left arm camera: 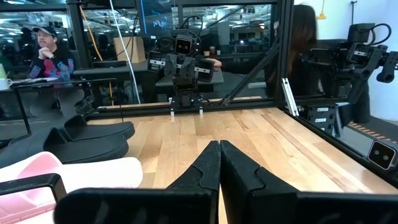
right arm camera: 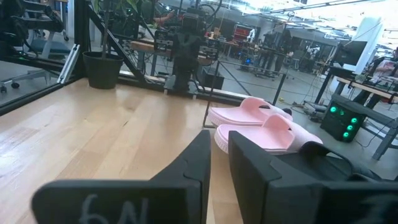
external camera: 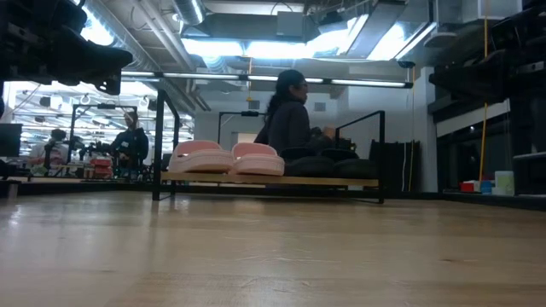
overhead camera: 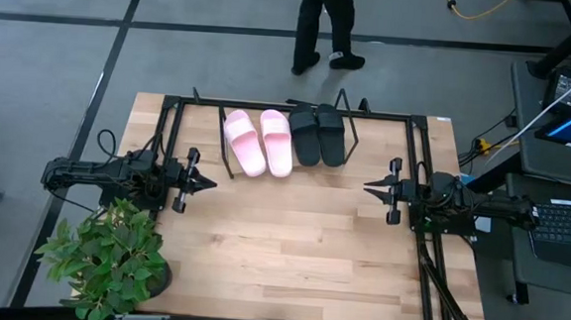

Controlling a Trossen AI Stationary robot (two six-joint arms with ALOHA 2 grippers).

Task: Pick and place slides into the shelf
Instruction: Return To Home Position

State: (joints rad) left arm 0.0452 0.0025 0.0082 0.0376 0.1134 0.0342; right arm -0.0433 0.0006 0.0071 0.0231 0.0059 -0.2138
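- The left fingers are pressed together and grasp nothing. They hang over the left side of the pale wooden desk, near a leafy green potted plant.
- The right fingers are drawn close with only a thin slit between them. They are empty too, and hang over the desk's right side, pointing across at the left arm.
- Two pale pink open-toe slides lie side by side near the desk's far edge, and two matte black slides lie just beside them.
- In the low view all four rest on the slanted light-wood shelf with thin black wire legs.
- No slide shows on the bare desk in any view, so the placing looks complete.
- What remains is judged to be only the arms settling at rest. Both sit at the desk's sides, well apart from the shelf, so little seems left.
- A person in dark clothes stands on the floor beyond the far edge.
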